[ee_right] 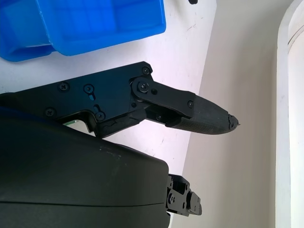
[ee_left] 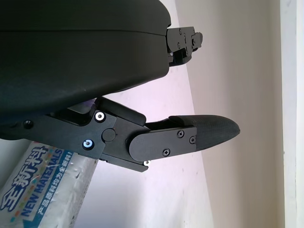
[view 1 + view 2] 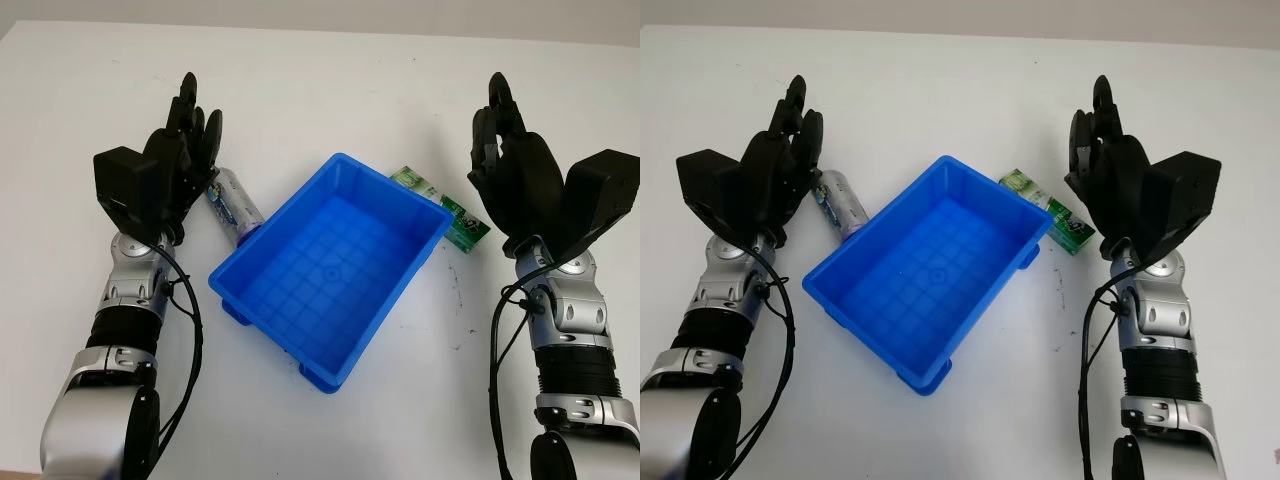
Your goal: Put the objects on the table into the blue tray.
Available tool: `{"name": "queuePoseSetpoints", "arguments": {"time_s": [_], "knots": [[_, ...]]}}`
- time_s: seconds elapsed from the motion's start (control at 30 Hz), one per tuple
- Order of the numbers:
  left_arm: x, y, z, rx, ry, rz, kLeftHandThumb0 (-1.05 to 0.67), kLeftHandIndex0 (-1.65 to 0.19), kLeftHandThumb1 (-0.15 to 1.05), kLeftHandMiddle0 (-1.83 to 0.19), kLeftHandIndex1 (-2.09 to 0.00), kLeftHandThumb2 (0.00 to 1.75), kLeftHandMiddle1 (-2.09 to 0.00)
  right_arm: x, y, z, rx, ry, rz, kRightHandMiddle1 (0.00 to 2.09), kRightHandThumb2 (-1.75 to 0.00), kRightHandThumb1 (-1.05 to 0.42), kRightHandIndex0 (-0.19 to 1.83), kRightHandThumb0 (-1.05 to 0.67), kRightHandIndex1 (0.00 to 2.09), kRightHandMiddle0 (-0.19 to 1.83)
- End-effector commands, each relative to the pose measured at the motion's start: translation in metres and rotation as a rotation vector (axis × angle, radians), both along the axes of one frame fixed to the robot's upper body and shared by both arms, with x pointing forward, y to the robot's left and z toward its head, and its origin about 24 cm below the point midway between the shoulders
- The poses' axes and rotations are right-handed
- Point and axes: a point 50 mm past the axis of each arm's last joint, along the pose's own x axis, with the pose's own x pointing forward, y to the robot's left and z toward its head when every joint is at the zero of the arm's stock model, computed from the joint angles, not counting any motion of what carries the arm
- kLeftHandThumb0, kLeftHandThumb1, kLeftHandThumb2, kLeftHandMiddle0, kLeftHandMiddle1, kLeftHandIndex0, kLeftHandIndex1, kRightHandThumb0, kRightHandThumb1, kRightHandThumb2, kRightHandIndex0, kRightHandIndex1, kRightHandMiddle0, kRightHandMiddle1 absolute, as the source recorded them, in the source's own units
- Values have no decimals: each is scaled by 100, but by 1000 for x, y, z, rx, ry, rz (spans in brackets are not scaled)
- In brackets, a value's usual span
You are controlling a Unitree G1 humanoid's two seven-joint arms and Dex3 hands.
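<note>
Beside the blue tray [image 3: 330, 270] on the desk [image 3: 320, 80], left hand [image 3: 185, 160] hovers open over the silver tube [image 3: 235, 205]; right hand [image 3: 515, 170] open near the green packet [image 3: 440, 205]. Best wrap those wide fingers round the tube's middle.

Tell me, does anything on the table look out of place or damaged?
Nothing looks damaged or spilled. The blue tray holds nothing and sits turned at an angle; the silver tube and green packet lie beside it, partly behind its rim. Left hand and right hand are open.
</note>
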Motion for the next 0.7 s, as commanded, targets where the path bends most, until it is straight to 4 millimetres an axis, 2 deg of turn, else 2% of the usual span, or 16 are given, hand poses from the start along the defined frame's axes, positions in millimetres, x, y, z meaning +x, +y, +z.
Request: {"name": "queuePoseSetpoints", "arguments": {"time_s": [0.0,0.2,0.3,0.37,0.47,0.53,0.67], "knots": [[0,3,7,2,-23,5,-76,12,105,11,-6,53,-6,-2,0,0,-3,-5,-2,0,-70,-105,-19,-72,0,-19],[0,1,6,4,-25,-8,-74,12,105,11,-6,54,-6,1,0,2,-20,3,-6,0,-69,-105,-19,-72,0,-19],[1,0,5,13,-14,-7,-74,12,105,11,-6,55,-6,1,-5,8,-23,13,-24,0,-64,-105,-19,-65,0,-19],[2,0,5,21,-4,3,-76,11,105,10,-6,55,-6,0,-10,19,-114,-5,-59,1,-58,-105,-18,-59,1,-18],[2,1,5,-2,0,5,-76,10,105,10,-6,54,-6,-2,-19,41,-279,-40,-129,8,-38,-105,-3,-55,9,-4],[1,1,4,-6,-4,4,-76,10,105,10,-6,53,-6,-4,-23,57,-391,-55,-170,13,-21,-105,9,-59,13,10],[0,2,3,8,-17,-12,-75,13,105,12,-5,55,-5,-9,-30,86,-551,-72,-177,16,-7,-98,20,-57,17,19]]}}
